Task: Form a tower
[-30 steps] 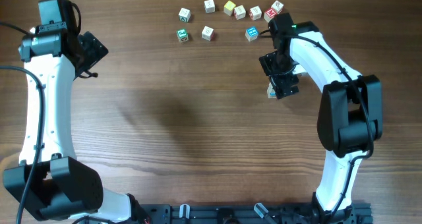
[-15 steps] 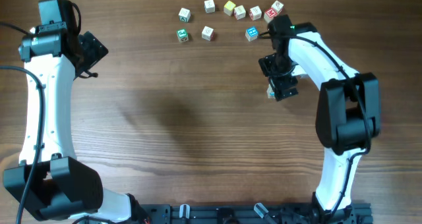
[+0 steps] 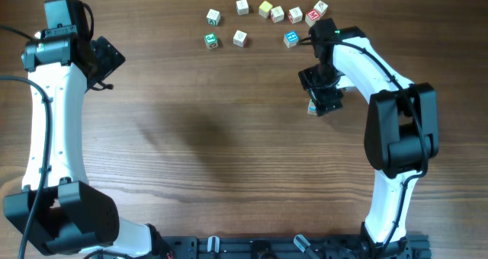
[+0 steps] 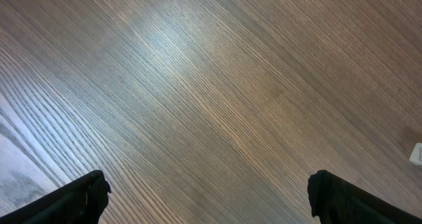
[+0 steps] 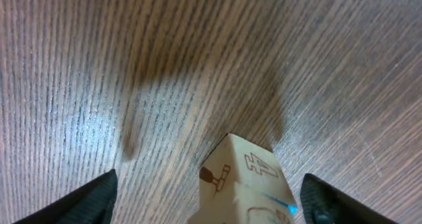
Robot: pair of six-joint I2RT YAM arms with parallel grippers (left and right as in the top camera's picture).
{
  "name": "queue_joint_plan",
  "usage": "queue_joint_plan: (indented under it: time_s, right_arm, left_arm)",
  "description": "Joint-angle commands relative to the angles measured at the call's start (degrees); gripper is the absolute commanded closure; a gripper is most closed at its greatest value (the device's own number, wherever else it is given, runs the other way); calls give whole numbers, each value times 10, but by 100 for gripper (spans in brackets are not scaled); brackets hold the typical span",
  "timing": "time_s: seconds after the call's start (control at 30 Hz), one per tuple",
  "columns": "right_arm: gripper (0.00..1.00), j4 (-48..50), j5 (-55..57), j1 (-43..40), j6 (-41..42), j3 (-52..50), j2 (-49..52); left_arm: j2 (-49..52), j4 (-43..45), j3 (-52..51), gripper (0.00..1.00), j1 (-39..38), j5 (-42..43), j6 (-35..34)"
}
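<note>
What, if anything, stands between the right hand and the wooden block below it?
Nothing visible does. In the wrist view the block sits between the open fingers of the right hand, with another block right against it. The loose blocks lie apart from it, near the far edge.

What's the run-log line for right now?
right gripper: open, straddling pale wooden letter cube, not clamped | left gripper: open, hovering over wooden table | loose letter cubes: clustered at far edge

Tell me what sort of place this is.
Probably a robotics lab bench: two white-and-black robot arms at a brown wood-grain table, with small pale wooden letter cubes scattered near its far edge.
</note>
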Motion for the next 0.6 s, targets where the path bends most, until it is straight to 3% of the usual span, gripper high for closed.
queue_joint_plan:
  time_s: [0.0,0.4,0.57]
  right_arm:
    - [0,1,0,-1,-28,-6,20]
    - [0,-22,0,-1,-103,-5,-64]
    - [0,-65,-19,-1,-191,1,-118]
  left_arm:
    - [5,0,-3,0,2,1,-10]
    - [5,0,-3,0,2,1,-10]
    - [5,0,-3,0,2,1,-10]
